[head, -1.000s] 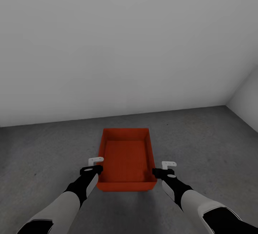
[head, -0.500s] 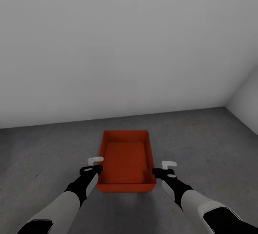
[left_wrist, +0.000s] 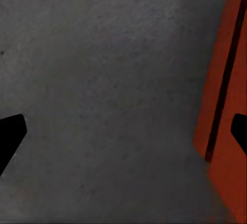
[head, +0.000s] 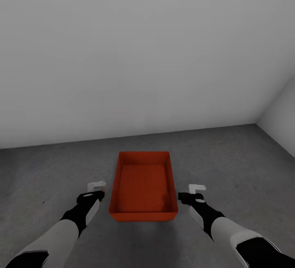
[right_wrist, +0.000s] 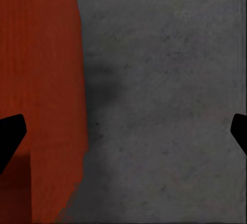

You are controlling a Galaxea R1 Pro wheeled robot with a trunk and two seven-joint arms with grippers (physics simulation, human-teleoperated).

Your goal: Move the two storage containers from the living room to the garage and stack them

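The left gripper (head: 97,186) hangs low over the floor (head: 45,169), just left of the storage container (head: 143,186) and apart from its left wall. In the left wrist view its jaws stand wide, one dark fingertip (left_wrist: 10,136) over bare concrete and the other at the frame's edge over the red-orange bin (left_wrist: 226,105), gripping nothing.

The container sits on the dark grey, mottled concrete of the garage, between the two arms, its open top up and its inside bare. No label, brand or writing can be read on its thin plain walls. A plain white-grey wall (head: 143,54) rises behind it on the far side, and a second wall (head: 282,116) meets it at the far right corner.

The right gripper (head: 196,187) hangs just right of the container, clear of its right wall. In the right wrist view its jaws are also spread wide, with one dark fingertip (right_wrist: 10,136) over the red-orange side (right_wrist: 41,90) and the other over the floor (right_wrist: 164,105), and nothing between them.
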